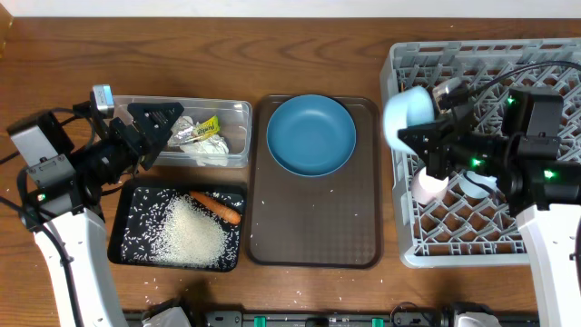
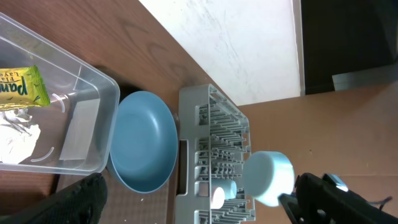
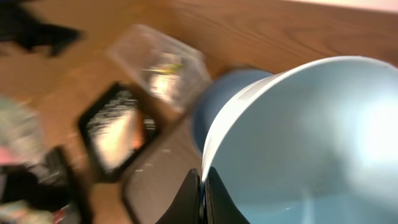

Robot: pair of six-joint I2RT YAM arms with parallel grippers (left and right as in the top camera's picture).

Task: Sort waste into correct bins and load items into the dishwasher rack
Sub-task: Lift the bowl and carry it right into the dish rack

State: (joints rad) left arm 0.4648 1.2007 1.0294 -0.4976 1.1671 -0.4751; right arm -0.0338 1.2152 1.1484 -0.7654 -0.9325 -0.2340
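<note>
My right gripper (image 1: 416, 136) is shut on the rim of the light-blue bowl (image 1: 407, 111) and holds it tilted above the left edge of the grey dishwasher rack (image 1: 545, 54). The right wrist view shows the fingers (image 3: 202, 186) pinching the bowl's rim (image 3: 298, 137). A small cup (image 1: 427, 186) lies in the rack. The blue plate (image 1: 310, 134) sits on the brown tray (image 1: 313, 227). My left gripper (image 1: 145, 132) is open and empty over the left end of the clear tub (image 1: 234, 111), which holds tissue, foil and the green-yellow wrapper (image 1: 209, 127). The black tray (image 1: 127, 245) holds rice (image 1: 192, 232) and the carrot piece (image 1: 216, 206). The chopsticks are out of view.
Loose rice grains lie on the brown tray and on the table near the front edge (image 1: 300, 292). The rack's upright pegs stand under the bowl. The left wrist view shows the plate (image 2: 143, 140), the rack (image 2: 214, 143) and the bowl (image 2: 267, 177).
</note>
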